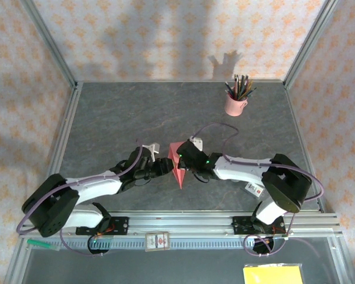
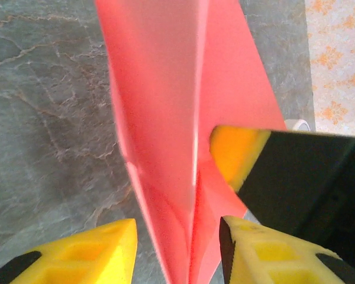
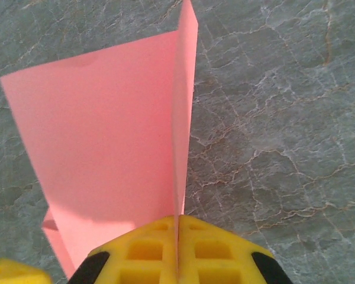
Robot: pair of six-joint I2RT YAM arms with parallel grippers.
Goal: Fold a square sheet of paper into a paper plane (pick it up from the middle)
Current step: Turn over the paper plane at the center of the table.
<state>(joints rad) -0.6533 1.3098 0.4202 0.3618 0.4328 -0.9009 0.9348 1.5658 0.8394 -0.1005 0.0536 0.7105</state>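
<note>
Grey marbled table between wallpapered walls: from above I see both arms meeting near the middle at the pink paper, a folded shape whose tip points near. A pink cup of pencils sits far right. The left gripper is at the paper's left and the right gripper at its right. On the left wrist camera, the paper runs as a creased, tapering strip between my left fingers, which stand parted, not pinching. One pad of the right gripper rests against the paper's flap. On the right wrist camera, the right fingers are clenched on the paper's upright fold, and a wide flap spreads off one side.
</note>
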